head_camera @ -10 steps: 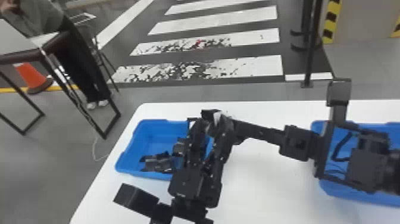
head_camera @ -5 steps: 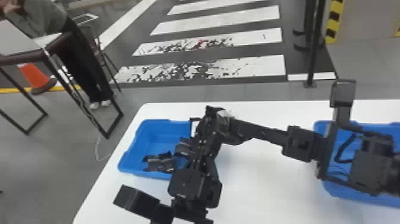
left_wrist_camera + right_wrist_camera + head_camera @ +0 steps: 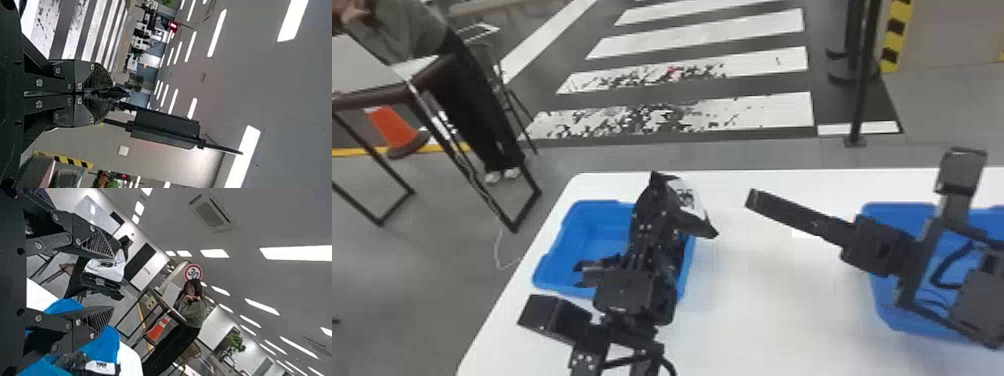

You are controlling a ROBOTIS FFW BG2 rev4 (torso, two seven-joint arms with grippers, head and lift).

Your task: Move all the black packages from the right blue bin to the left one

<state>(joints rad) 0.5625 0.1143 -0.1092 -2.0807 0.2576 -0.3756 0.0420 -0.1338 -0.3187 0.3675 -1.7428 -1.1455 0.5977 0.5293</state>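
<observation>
In the head view my left gripper [image 3: 654, 207] is above the left blue bin [image 3: 567, 215], holding a black package [image 3: 699, 220] with a white label. The left gripper [image 3: 111, 93] has its fingers closed on dark material in the left wrist view. To the right of that package, my right gripper [image 3: 754, 199] stands apart from it over the table. In the right wrist view the right gripper [image 3: 111, 280] is open, the held package [image 3: 103, 272] showing beyond its fingers. Another black package [image 3: 592, 272] lies in the left bin. My right arm partly hides the right blue bin [image 3: 897, 320].
The white table [image 3: 772, 310] carries both bins, with bare surface between them. Its far edge runs behind the bins. A black post [image 3: 862, 80] stands on the floor beyond, and another table [image 3: 427, 70] is at the far left.
The right gripper has let go of the labelled package and drawn back to the right. The package stays in my left gripper, which has moved to the left.
</observation>
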